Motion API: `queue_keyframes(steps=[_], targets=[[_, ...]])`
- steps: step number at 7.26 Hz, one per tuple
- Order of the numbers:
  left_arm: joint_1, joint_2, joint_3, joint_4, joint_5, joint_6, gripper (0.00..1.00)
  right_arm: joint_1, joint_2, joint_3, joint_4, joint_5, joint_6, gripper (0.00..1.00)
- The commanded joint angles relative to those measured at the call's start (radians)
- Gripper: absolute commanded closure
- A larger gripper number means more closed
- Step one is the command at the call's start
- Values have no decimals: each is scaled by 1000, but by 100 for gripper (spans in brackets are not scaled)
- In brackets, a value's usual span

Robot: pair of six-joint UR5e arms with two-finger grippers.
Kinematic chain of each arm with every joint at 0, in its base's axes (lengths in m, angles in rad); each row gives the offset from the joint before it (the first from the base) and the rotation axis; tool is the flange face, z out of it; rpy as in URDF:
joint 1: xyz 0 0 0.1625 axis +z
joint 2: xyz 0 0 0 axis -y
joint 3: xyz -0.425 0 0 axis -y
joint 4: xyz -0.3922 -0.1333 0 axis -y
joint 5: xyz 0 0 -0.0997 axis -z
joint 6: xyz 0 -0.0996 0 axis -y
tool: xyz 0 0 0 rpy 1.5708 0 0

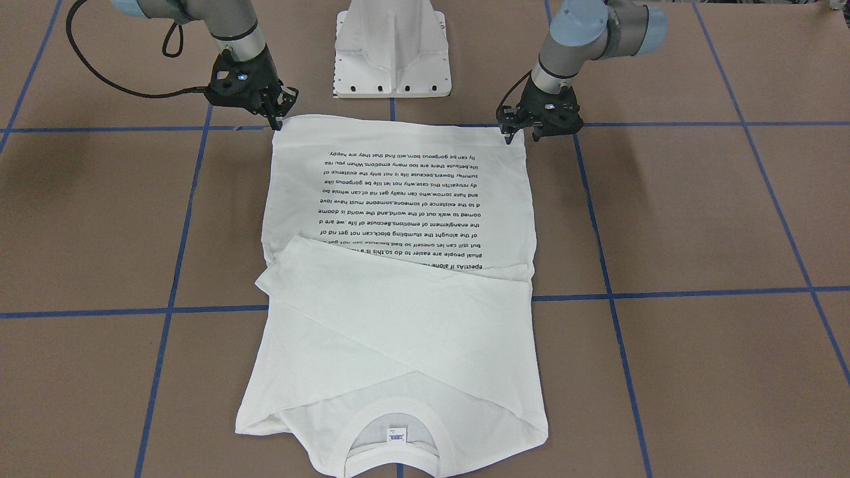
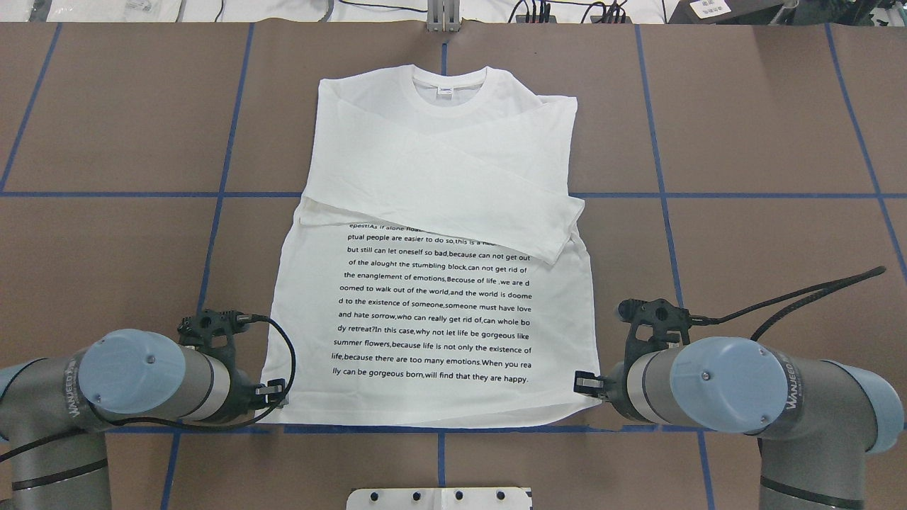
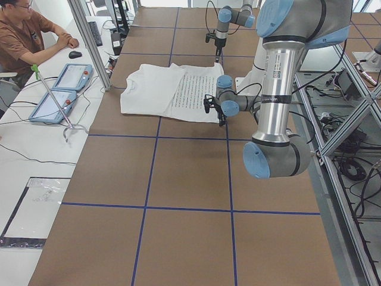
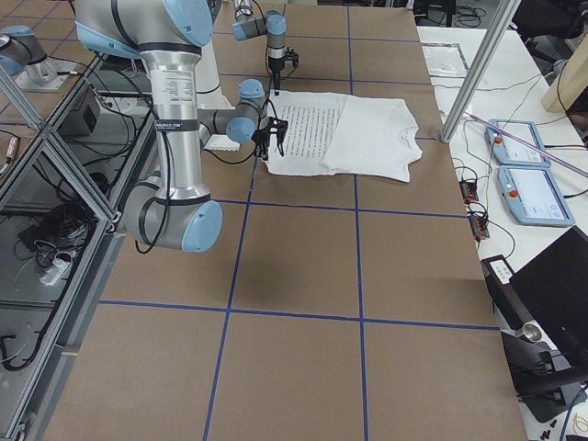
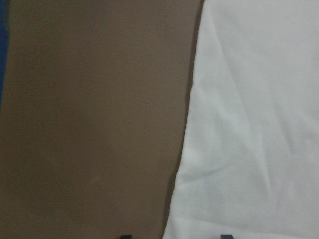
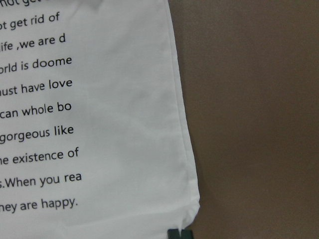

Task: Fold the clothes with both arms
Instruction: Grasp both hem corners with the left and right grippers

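The white shirt lies flat, print side up, in the middle of the brown table, which is marked off by blue tape lines. Its collar and small label point away from the robot, and its hem lies nearest the white pedestal. Both sleeves are folded across the chest, the upper one lying slantwise and covering the top line of the black text block. The left gripper sits low at the hem corner on the robot's left, its fingers spread. In the left wrist view the two dark fingertips stand well apart, one over bare table and one over cloth, straddling the shirt's side edge. The right gripper is down at the opposite hem corner. In the right wrist view its fingertips are pressed together, pinching the puckered corner just below the last printed line.
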Motion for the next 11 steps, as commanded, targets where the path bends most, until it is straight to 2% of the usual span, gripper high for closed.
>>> queue_keyframes(steps=[1,3,7,8,9,11], targets=[[3,-2,-2,2,-1,-2,41,2,0,0,0,1,0,100],[9,-2,-2,4,-1,-10,49,7,-1,0,0,2,-1,100],[19,-8,-4,4,-2,-30,95,8,-4,-2,0,2,0,100],[19,-11,-11,4,-5,-31,100,8,-4,-2,0,2,0,100],[19,-11,-18,4,-5,-31,100,7,-3,-3,0,2,0,100],[12,-8,-108,54,-10,-31,100,8,-3,7,3,25,-1,100]])
